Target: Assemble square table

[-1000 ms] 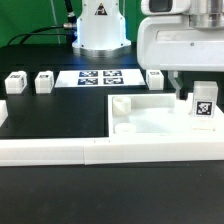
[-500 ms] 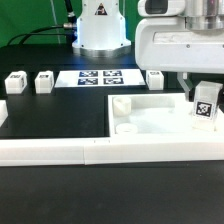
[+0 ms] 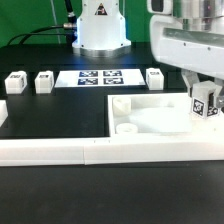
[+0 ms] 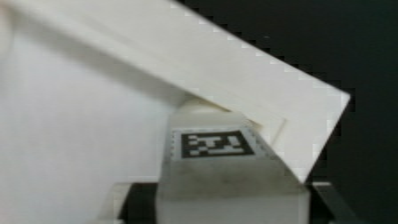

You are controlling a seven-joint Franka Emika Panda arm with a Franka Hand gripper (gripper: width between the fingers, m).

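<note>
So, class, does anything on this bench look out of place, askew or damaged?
Nothing stands out. Three leg blocks lie on their sides behind the square slab, either side of the marker board. The fourth leg is held by the gripper at the slab's edge on the exterior view's right. No damage shows.

On exterior view's right, leg block [image 3: 205, 100] at slab [image 3: 160, 118] corner; marker board [image 3: 97, 76] behind slab
</note>
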